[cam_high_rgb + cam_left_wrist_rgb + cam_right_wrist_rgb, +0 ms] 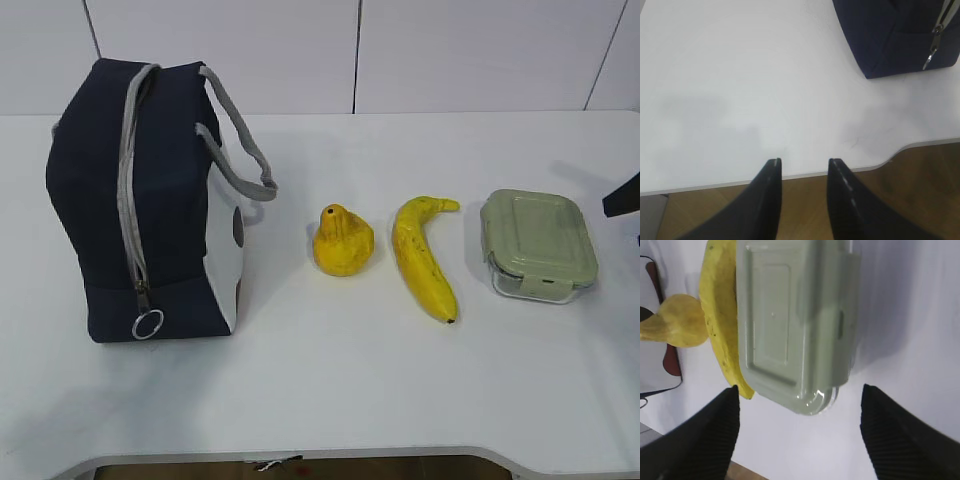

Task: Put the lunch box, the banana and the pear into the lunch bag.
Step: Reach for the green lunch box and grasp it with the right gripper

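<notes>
Right gripper, jaws spread wide, hovers to the right of the box; descend centred, straddling its short sides, clear of the banana. Left gripper part-open, empty.

Lunch bag: matt navy woven cloth, grey webbing handles, metal ring pull. Lunch box: clear glossy body, smooth pale green plastic lid with a slight sheen. Banana and pear: smooth, dull skin. Surface: smooth matt white. Fingers: black, ribbed.
</notes>
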Robot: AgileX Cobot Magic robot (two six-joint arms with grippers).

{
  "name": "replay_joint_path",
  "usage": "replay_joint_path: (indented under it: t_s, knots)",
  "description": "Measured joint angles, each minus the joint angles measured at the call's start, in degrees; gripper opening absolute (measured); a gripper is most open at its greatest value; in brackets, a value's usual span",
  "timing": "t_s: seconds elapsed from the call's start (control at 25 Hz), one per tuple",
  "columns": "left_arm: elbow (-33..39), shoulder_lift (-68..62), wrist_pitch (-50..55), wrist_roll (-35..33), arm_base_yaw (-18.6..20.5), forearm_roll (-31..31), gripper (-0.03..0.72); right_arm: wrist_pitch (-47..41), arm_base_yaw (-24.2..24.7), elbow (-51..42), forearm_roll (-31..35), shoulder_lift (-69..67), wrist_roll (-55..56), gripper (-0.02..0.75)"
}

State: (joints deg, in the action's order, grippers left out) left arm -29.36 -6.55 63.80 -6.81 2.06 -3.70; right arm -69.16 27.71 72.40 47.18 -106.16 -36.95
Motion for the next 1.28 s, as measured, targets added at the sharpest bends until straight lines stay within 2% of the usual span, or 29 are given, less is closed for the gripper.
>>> replay_joint_path:
  t_s: [0.32, 0.68, 1.28]
  knots:
    - [0.0, 0.0, 0.0, 0.0, 0.0, 0.0, 0.239, 0.5, 0.0, 4.6, 4.3, -6.8, -3.7, 0.596]
    - [0.0, 0.0, 0.0, 0.0, 0.1, 0.0, 0.239, 0.8, 0.0, 4.8, 10.1, -11.7, -9.8, 0.593]
    - [0.0, 0.0, 0.0, 0.0, 0.2, 0.0, 0.239, 1.3, -1.0, 4.9, 14.9, -15.4, -13.5, 0.592]
